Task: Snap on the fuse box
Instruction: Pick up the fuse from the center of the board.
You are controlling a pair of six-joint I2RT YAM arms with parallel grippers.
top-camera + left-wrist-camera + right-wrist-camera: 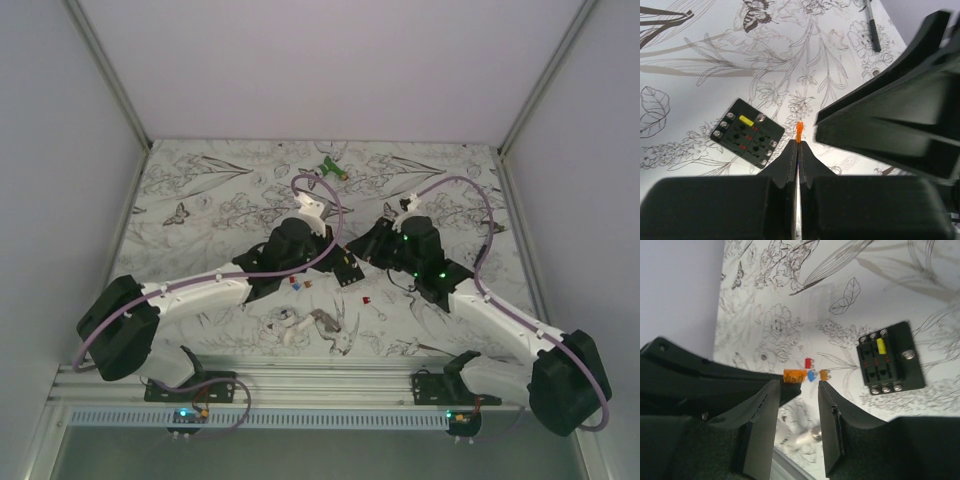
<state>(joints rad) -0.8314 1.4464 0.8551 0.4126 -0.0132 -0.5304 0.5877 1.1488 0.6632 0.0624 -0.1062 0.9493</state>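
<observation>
I've got the left gripper (798, 146) pinched tight on an orange fuse (799, 130) | right gripper (799, 390) jaws partly apart, nothing between them | fuse box (747, 132) lies flat on the table (695, 95) near my left fingertips, a yellow fuse (746, 120) seated in it

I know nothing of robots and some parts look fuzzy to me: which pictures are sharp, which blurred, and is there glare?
Top view: dim, even light, no glare; green lamps glow on the right arm. Left wrist view: fuse box and orange fuse crisp, right arm beside them smeared. Right wrist view: fuse box slightly blurred, near fingers soft.
</observation>
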